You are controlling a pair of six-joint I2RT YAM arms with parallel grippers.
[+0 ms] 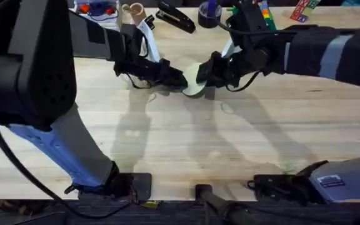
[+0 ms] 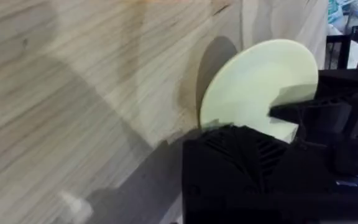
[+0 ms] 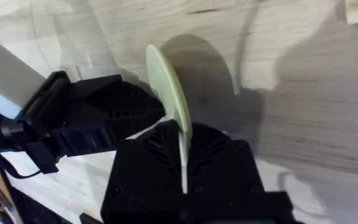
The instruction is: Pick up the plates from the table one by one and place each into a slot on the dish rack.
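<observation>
Above the table (image 1: 180, 150), near its far middle, the plate (image 1: 194, 80) hangs on edge between the two grippers, clear of the wood w/ its shadow thrown below. It's the pale yellow-cream one, thin, round, flat.

Right gripper (image 1: 206, 76): clenched on the plate. The right wrist view shows the rim (image 3: 169, 93) running straight down into the gap between the black fingers, plate edge-on, pinched at its lower rim.

Left gripper (image 1: 179, 79): right at the plate's opposite side, tips up against it. From the left wrist view the plate's face (image 2: 260, 87) stands just past the left finger block, the right arm's finger overlapping the rim on the other side. Can't tell whether the left fingers are closed on it or only touching, so looks like a handover in progress but not sure who carries the load.

Handling, as a guess: light, stiff, prob. plastic, smooth and a bit slippery, so a rim pinch can let it pivot or slide. Not fragile-looking, but a drop would send it rolling. Best hold is on the rim, fingers across both faces, leaving the opposite edge free to enter a slot.

Dish rack can't be made out among the clutter at the table's far edge.
</observation>
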